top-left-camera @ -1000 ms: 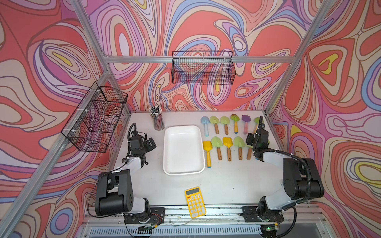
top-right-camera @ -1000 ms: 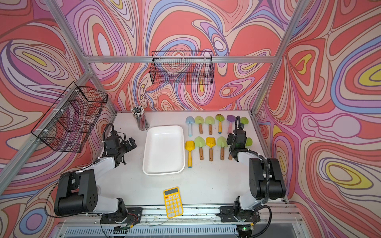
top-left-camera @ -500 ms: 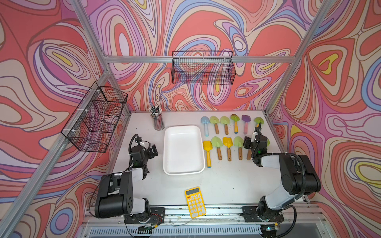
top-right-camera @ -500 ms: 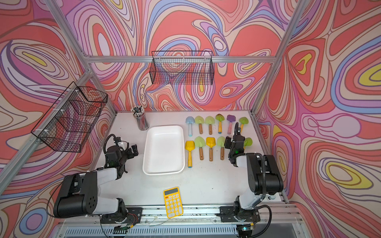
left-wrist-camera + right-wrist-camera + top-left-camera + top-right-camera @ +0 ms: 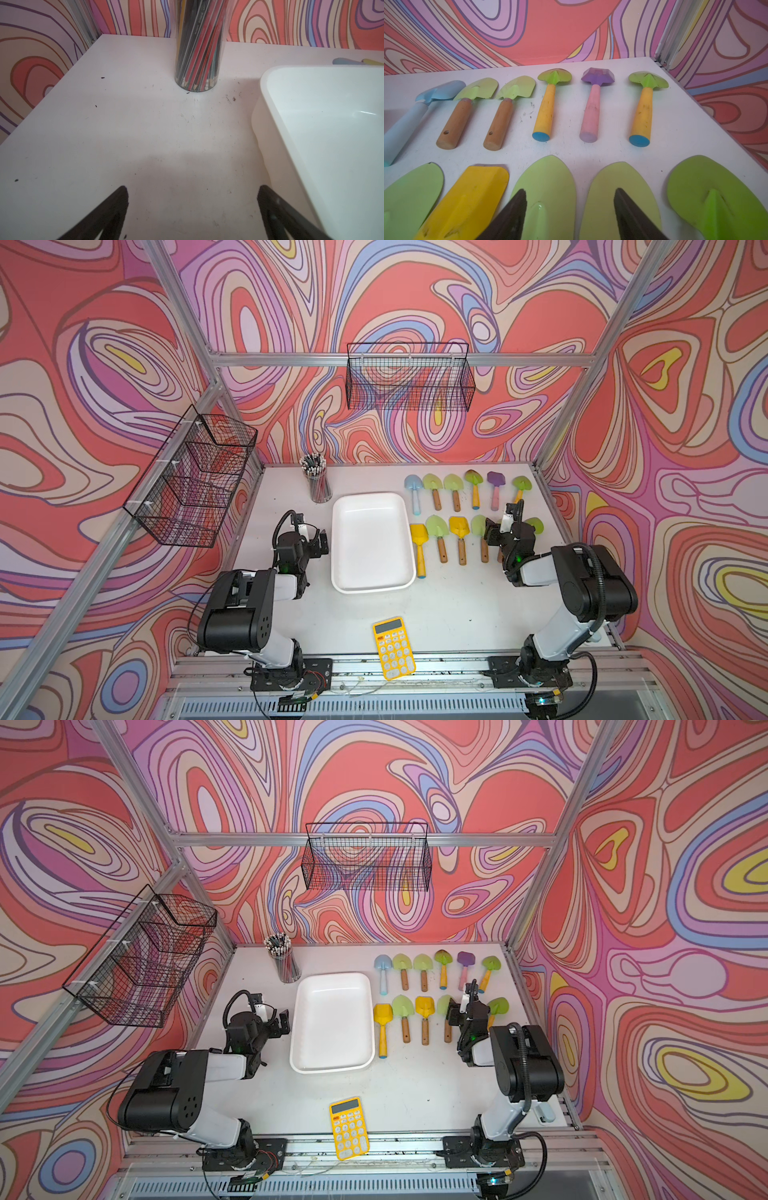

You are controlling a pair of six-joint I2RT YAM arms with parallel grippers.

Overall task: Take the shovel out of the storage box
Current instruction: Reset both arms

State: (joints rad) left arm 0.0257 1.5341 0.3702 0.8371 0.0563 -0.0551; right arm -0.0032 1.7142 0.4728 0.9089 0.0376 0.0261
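Note:
The storage box point(image 5: 372, 543) point(image 5: 332, 1023) is a shallow white tub in the middle of the table, with nothing in it. Several shovels lie on the table in two rows to its right. My right gripper point(image 5: 508, 527) point(image 5: 467, 1011) point(image 5: 570, 191) hangs open over the near row. Its fingers stand above two pale green shovel blades point(image 5: 548, 187) point(image 5: 625, 187) and hold nothing. One of these shovels is mostly hidden under the gripper in both top views. My left gripper point(image 5: 313, 540) point(image 5: 279, 1020) point(image 5: 192, 188) is open just left of the storage box point(image 5: 332, 128), over bare table.
A clear cup of pencils point(image 5: 318, 485) point(image 5: 197, 52) stands behind the box's far left corner. A yellow calculator point(image 5: 394, 648) lies at the table's front edge. Black wire baskets hang on the left wall point(image 5: 195, 477) and the back wall point(image 5: 409, 381).
My right gripper has drawn back toward the front, over the near row of shovels. The left arm has folded back, its gripper now closer to the box.

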